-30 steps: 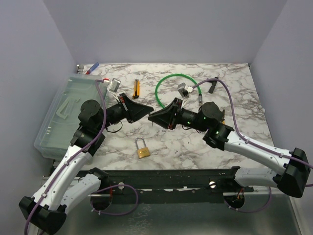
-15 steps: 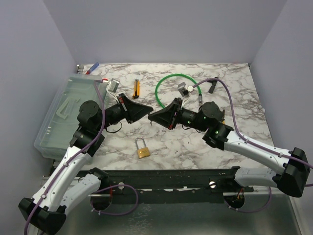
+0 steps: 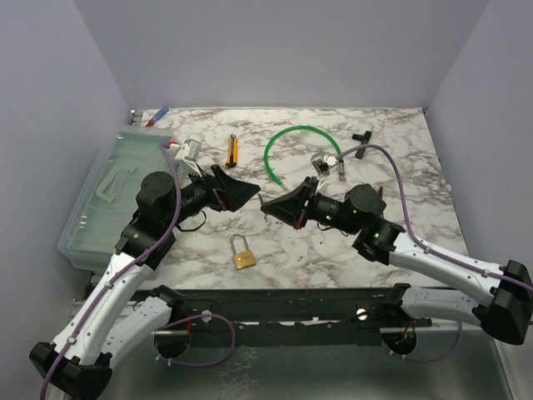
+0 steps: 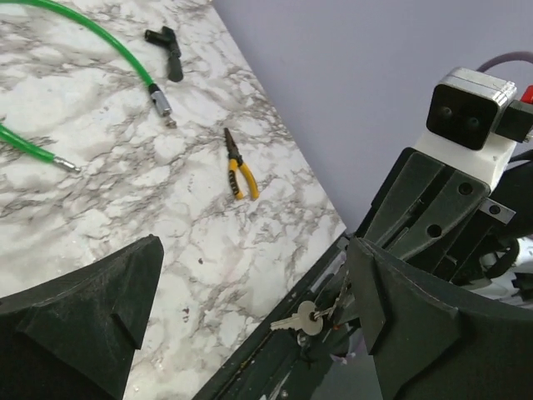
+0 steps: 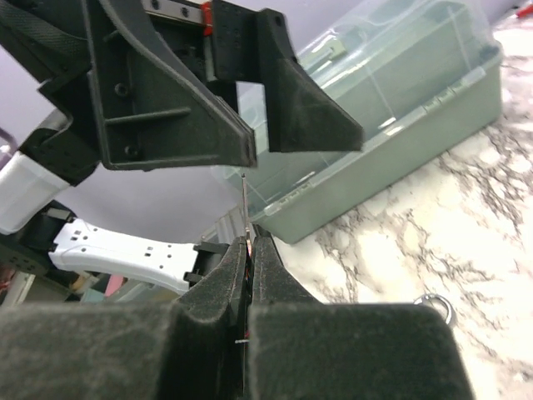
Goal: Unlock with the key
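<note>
At the left, beside the clear bin, the left gripper hangs above the table. Its fingers are spread wide with nothing between them, and it points toward its partner. Between the arms and nearer their bases, the brass padlock lies flat on the table with its shackle toward the far side; neither arm touches it. Just right of centre, the right gripper is clamped tight on the key. The left wrist view shows the key hanging silvery at that gripper's tip, while the right wrist view shows only a thin sliver above the closed tips. With the key in hand, the step appears to be bringing lock and key together. To do that well, the empty left gripper should settle on the padlock body and hold it steady with the keyway facing right. The right gripper should then line the blade up with the slot before pushing slowly and straight, since so shallow a pinch may let the key swivel.
</note>
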`<state>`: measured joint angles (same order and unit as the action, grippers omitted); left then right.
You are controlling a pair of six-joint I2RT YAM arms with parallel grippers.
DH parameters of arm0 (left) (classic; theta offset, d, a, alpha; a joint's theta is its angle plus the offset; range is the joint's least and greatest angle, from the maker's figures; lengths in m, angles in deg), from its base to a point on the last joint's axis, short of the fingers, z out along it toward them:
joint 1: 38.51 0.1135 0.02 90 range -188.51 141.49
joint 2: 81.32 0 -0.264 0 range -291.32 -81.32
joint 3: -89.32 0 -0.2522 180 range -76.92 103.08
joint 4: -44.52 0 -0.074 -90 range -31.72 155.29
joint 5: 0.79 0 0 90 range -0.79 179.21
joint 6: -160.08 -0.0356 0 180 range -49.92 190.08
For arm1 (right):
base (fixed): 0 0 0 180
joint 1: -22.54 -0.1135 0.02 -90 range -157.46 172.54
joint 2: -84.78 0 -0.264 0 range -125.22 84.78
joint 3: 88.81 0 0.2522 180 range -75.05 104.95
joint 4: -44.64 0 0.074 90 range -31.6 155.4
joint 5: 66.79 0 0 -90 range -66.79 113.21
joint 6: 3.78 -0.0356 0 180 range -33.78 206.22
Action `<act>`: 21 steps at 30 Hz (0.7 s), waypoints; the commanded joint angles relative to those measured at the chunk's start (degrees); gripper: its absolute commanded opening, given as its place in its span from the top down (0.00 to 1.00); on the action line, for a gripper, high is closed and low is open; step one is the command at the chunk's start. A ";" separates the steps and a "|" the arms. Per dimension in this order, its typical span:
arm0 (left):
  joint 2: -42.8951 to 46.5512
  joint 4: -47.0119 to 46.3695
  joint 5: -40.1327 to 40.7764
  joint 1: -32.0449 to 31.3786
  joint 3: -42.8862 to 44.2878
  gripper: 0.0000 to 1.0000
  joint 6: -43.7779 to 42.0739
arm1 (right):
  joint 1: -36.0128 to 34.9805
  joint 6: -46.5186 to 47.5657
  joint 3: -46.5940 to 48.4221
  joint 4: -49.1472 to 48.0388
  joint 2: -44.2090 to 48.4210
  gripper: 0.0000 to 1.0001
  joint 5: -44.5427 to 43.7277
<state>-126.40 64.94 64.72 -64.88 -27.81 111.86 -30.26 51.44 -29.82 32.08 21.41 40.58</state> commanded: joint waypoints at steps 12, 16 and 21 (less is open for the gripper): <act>-3.16 25.89 18.21 -0.18 7.16 0.15 -3.82 | -0.20 -5.31 -4.91 16.61 9.30 0.99 -24.18; -8.90 37.62 25.19 -0.17 10.48 0.16 -1.60 | -0.20 -6.67 -5.24 19.36 10.39 0.99 -27.22; -14.50 45.17 26.93 -0.18 10.87 0.16 1.11 | -0.20 -8.77 -5.30 23.12 10.97 0.99 -31.01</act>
<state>-138.03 98.08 86.30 -64.88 -18.22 110.15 -30.26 45.10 -34.26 50.20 31.46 15.55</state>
